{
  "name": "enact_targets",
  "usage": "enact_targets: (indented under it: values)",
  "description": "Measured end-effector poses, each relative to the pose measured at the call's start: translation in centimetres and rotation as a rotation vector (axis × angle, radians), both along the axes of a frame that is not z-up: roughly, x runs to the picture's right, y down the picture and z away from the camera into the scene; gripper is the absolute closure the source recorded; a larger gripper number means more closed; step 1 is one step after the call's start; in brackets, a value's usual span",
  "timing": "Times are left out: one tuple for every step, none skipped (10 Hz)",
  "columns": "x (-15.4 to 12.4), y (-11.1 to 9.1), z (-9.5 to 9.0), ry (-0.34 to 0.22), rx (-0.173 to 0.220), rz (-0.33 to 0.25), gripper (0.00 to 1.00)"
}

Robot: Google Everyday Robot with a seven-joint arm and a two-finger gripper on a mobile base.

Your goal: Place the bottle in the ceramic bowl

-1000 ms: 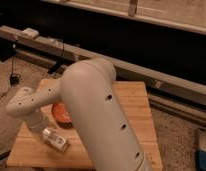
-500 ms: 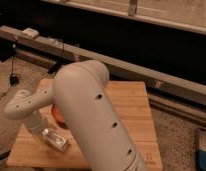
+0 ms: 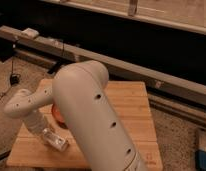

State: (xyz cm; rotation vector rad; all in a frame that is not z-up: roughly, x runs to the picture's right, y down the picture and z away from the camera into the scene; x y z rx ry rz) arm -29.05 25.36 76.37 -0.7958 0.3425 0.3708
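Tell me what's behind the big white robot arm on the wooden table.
Only a sliver of the orange-red ceramic bowl shows past the big white robot arm's edge; the rest is covered. The gripper is down at the small clear plastic bottle on the wooden table.

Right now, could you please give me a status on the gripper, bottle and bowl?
Single gripper low at the bottle, near edge of the table. Bottle lying on the wood, not in the ceramic bowl. Bowl mostly hidden behind the arm.

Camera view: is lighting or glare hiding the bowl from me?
Camera view: warm, dim light, black background, no glare on the wooden table. The arm, not light, hides the ceramic bowl save an orange sliver; the gripper sits at the bottle, lower left.
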Motion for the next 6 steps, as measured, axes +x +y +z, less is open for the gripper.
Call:
enact_targets:
  values:
    - [-0.2, -0.4, -0.5, -0.016, -0.002, 0.015, 0.95]
    - [-0.3, -1.3, -1.2, -0.036, -0.003, 0.043, 1.0]
    - [-0.4, -2.4, -2.1, -0.061, -0.002, 0.077, 1.0]
    - [-0.5, -3.7, -3.0, -0.086, 0.002, 0.114, 1.0]
    - [-0.6, -5.3, -3.7, -0.11, 0.01, 0.154, 1.0]
    - [-0.6, -6.5, -3.8, -0.122, 0.015, 0.184, 1.0]
